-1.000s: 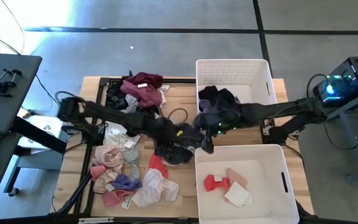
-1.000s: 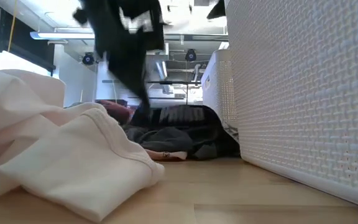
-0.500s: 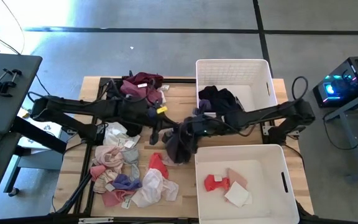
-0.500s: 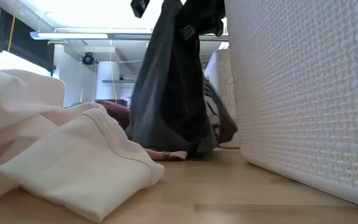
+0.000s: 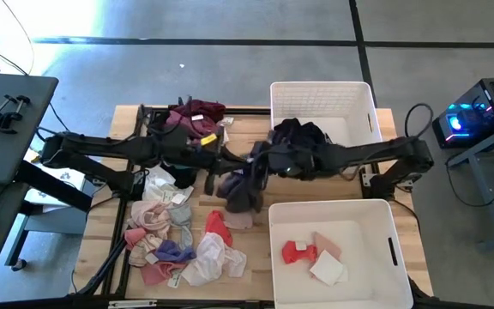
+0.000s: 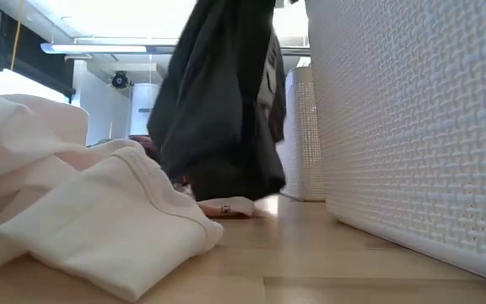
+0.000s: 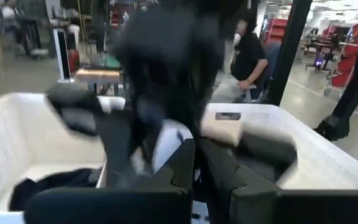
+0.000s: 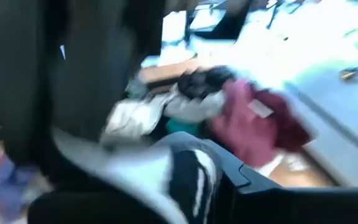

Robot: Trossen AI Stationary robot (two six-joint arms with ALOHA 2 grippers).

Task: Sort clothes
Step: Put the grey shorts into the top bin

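Note:
A dark grey garment hangs over the table's middle, between my two grippers. My left gripper reaches in level from the left and is shut on the garment's top. My right gripper comes in from the right, meets the same top edge and is also shut on it. Other clothes lie in a pink, white and purple heap at the near left. A maroon and black heap lies at the far left. My left gripper pinches the garment's upper part between its two fingers, coming level from the table's left. The cloth hangs slack below, its lower end close over the table. My right gripper holds the top edge from the right, slanting slightly down. Blur hides the place of contact.
The far white bin holds dark clothes. The near white bin holds a red and a white piece. A cream cloth lies close to the low camera. A person sits in the room behind.
My left gripper has risen and tipped from pointing down to level, drawing the dark garment up off the table until it hangs. My right gripper has moved left and toward the far edge, up to the garment's top.

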